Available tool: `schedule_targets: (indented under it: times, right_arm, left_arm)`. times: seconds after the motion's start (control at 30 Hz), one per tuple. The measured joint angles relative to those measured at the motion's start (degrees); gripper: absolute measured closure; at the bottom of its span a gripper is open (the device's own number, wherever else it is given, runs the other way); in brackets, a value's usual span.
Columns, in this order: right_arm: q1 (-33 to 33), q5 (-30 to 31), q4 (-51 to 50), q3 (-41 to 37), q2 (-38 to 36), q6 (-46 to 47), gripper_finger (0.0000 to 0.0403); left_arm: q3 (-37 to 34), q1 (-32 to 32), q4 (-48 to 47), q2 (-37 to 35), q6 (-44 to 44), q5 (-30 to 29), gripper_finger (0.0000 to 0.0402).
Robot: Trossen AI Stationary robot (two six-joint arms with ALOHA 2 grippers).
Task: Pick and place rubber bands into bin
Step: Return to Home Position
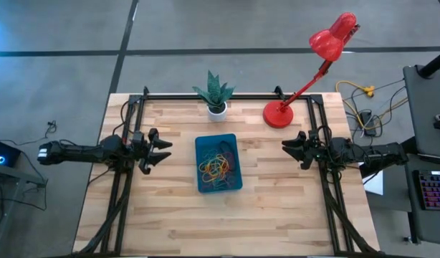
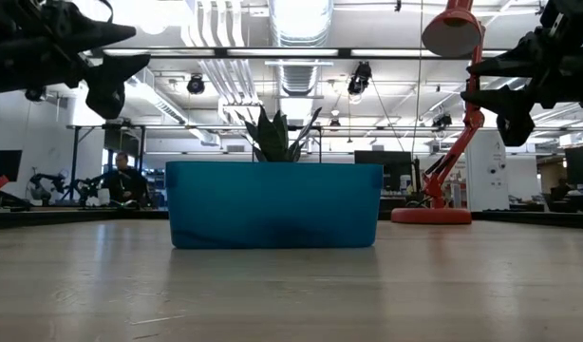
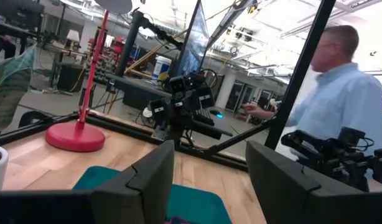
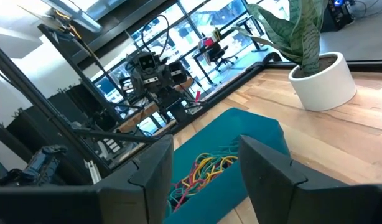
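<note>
The teal-blue bin (image 1: 218,163) stands flat on the wooden table's middle, with several rubber bands (image 1: 218,165) in red, yellow and dark colours lying tangled inside it; they also show in the right wrist view (image 4: 203,169). My left gripper (image 1: 163,151) hovers open above the table, left of the bin, fingers pointing toward it. My right gripper (image 1: 291,148) hovers open to the bin's right, facing it. Nothing is between the fingers of either. In the low view the bin's wall (image 2: 272,204) hides the bands.
A white pot with a green plant (image 1: 216,97) stands just beyond the bin's far side. A red desk lamp (image 1: 279,113) has its base at the far right. A black frame (image 1: 227,95) runs along the table's edges. A person (image 3: 340,99) stands beyond the table.
</note>
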Motion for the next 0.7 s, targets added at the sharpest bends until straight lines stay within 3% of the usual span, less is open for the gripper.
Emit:
schedule_targets:
  times: [0.7]
  right_arm:
    - [0.0,-0.07,0.0,0.0,0.0,0.0,0.0234]
  left_arm:
    - [0.0,-0.05,0.02,0.87,-0.01,0.0,0.0217]
